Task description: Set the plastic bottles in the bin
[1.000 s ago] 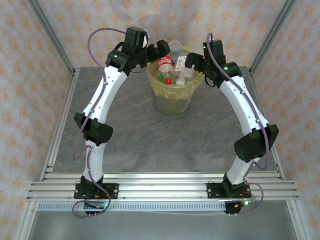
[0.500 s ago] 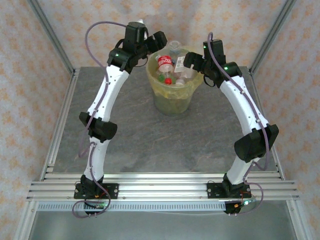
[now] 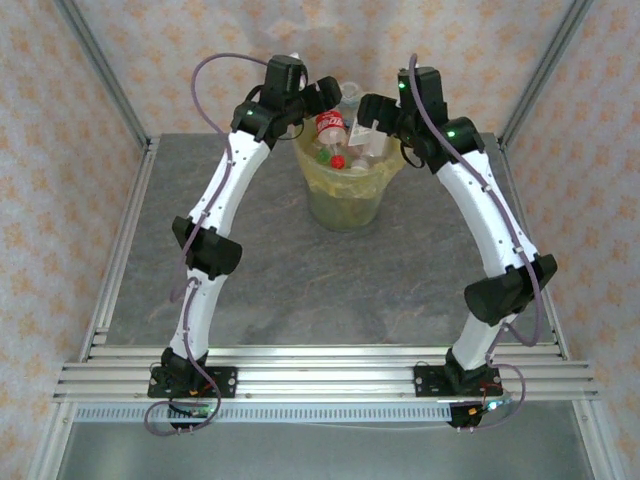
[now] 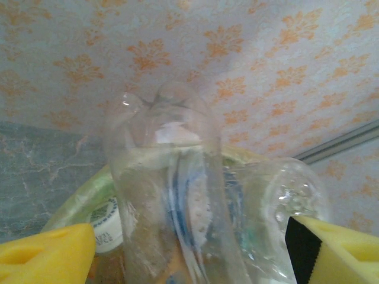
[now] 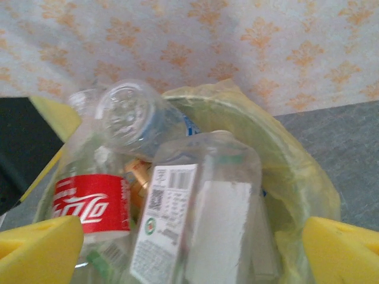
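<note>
The bin, pale yellow-green with a yellowish bag, stands at the back of the table, piled with plastic bottles. A red-labelled bottle and a clear one stick out above its rim. My left gripper hangs open over the bin's left rim. In its wrist view a clear upturned bottle stands between the yellow pads, with a small gap on the left. My right gripper is open over the right rim, above a white-labelled bottle and the red-labelled bottle.
Grey table spreads in front of the bin. Patterned walls and metal frame posts close in the back and sides. The bag's edge bulges over the bin's rim. A white cap shows among the bottles.
The left arm has swung right and its jaws have narrowed a little around the upturned bottle. The right gripper has moved left, further over the bin.
</note>
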Controlling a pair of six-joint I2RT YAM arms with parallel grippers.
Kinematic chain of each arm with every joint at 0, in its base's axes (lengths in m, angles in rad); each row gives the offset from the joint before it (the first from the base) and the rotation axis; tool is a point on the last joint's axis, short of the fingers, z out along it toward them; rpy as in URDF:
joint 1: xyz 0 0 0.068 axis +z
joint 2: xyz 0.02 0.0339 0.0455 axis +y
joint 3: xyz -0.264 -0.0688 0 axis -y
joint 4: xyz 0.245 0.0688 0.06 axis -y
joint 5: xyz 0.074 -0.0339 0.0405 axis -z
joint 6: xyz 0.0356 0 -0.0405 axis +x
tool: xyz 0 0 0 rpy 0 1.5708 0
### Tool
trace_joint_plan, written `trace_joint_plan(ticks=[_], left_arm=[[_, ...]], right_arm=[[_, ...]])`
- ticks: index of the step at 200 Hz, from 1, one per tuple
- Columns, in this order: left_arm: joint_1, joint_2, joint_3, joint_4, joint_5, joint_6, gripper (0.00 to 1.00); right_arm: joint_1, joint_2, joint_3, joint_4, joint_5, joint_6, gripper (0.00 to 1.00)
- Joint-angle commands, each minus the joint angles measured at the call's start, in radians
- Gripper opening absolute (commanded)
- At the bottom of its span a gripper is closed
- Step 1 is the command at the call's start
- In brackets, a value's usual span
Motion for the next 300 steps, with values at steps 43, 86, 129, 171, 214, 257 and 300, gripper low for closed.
trace_joint_plan(ticks=[43, 86, 129, 171, 214, 257, 300], left_arm=[[0.07, -0.288, -0.193, -0.026, -0.111, -0.044, 0.89], [0.137, -0.432, -0.511, 0.061, -0.132, -0.072, 0.89], [0.156, -0.441, -0.618, 0.084, -0.126, -0.065, 0.89], [0.156, -0.396, -0.626, 0.095, -0.099, -0.061, 0.88], [0.156, -0.288, -0.566, 0.124, -0.012, -0.07, 0.81], [0.148, -0.237, -0.516, 0.13, 0.046, -0.083, 0.78], [0.148, -0.25, -0.516, 0.128, 0.041, -0.08, 0.78]], right_arm=[[0.132, 0.226, 0.352, -0.217, 0.192, -0.08, 0.92], [0.161, 0.401, 0.578, -0.296, 0.208, -0.087, 0.93], [0.173, 0.453, 0.583, -0.275, 0.182, -0.086, 0.93], [0.191, 0.481, 0.586, -0.264, 0.214, -0.127, 0.92], [0.205, 0.48, 0.597, -0.253, 0.234, -0.166, 0.85], [0.215, 0.482, 0.595, -0.267, 0.211, -0.172, 0.78], [0.215, 0.513, 0.595, -0.274, 0.208, -0.157, 0.71]])
